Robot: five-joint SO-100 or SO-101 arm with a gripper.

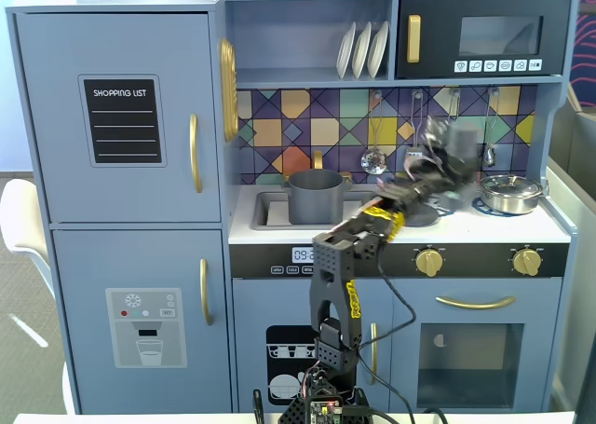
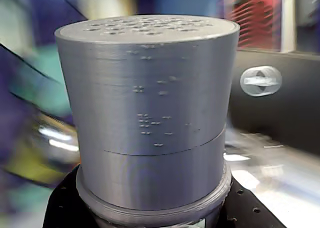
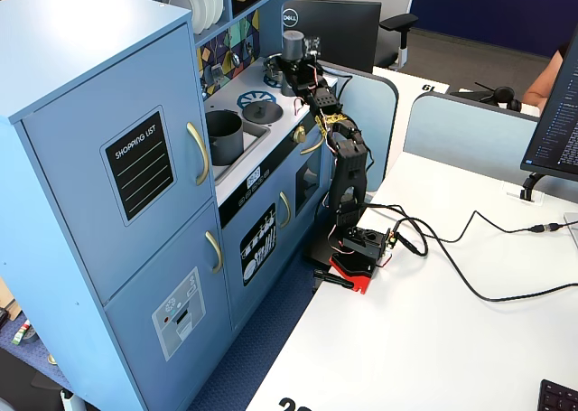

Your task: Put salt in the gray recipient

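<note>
While the gripper (image 1: pixel 445 168), closed on the salt (image 1: pixel 458 144), held it raised above the stovetop to the right of the gray recipient (image 1: pixel 316 197) in the sink, the carry was judged under way, next requiring leftward travel over that pot.

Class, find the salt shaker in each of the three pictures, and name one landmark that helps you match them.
A fixed view: the salt shaker is blurred, lifted at the arm's end, right of centre before the tiled backsplash.
Wrist view: the shaker fills the picture, perforated top up.
Another fixed view: it is upright at top centre, above the stove.
Shared landmark: the gray pot in the sink, in both fixed views; the wrist view does not show it.
</note>
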